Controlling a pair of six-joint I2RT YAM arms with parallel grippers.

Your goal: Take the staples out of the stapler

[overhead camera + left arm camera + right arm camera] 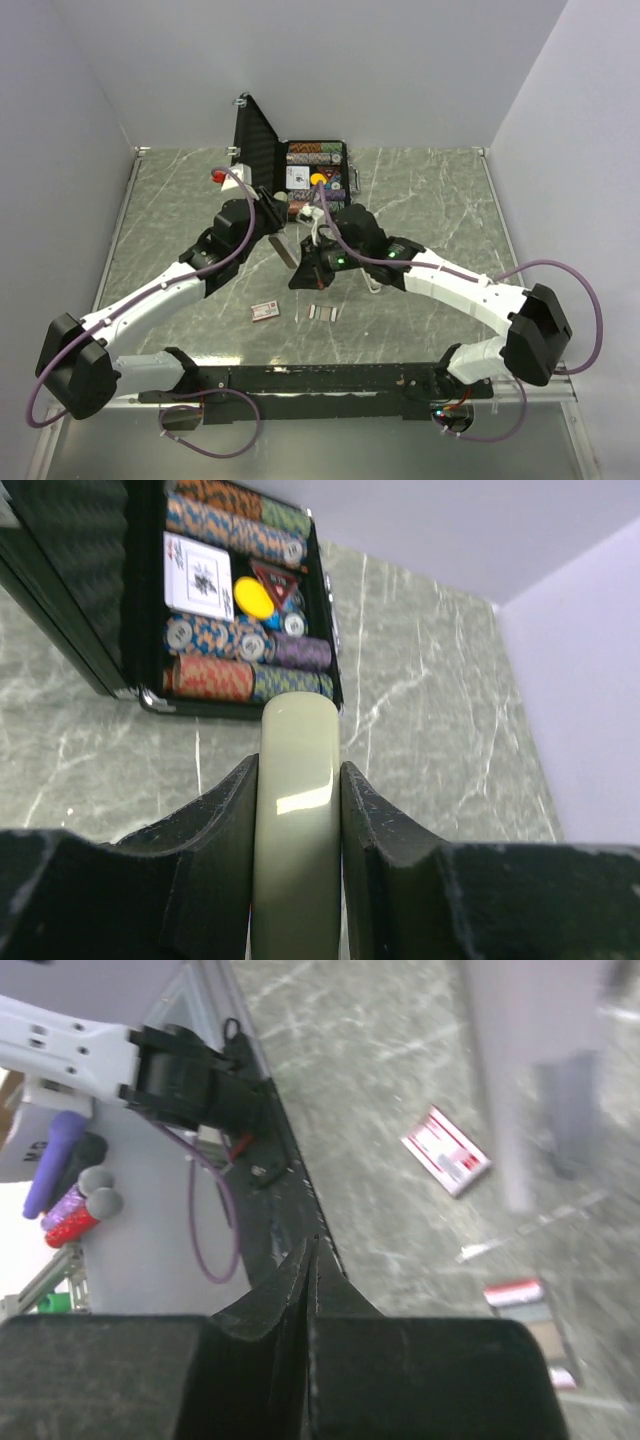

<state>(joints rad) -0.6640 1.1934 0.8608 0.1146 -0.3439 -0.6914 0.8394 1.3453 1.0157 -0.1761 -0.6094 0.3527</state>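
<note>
Closed right end effector (300,278) hangs near staples (322,312) lying on table (440,200).

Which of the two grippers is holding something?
The left gripper, its jaws closed on a pale bar; the right gripper is shut and empty.

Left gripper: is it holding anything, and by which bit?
The left gripper holds the pale stapler, squeezed on its two long sides, with the rounded end poking out past the jaws.
</note>
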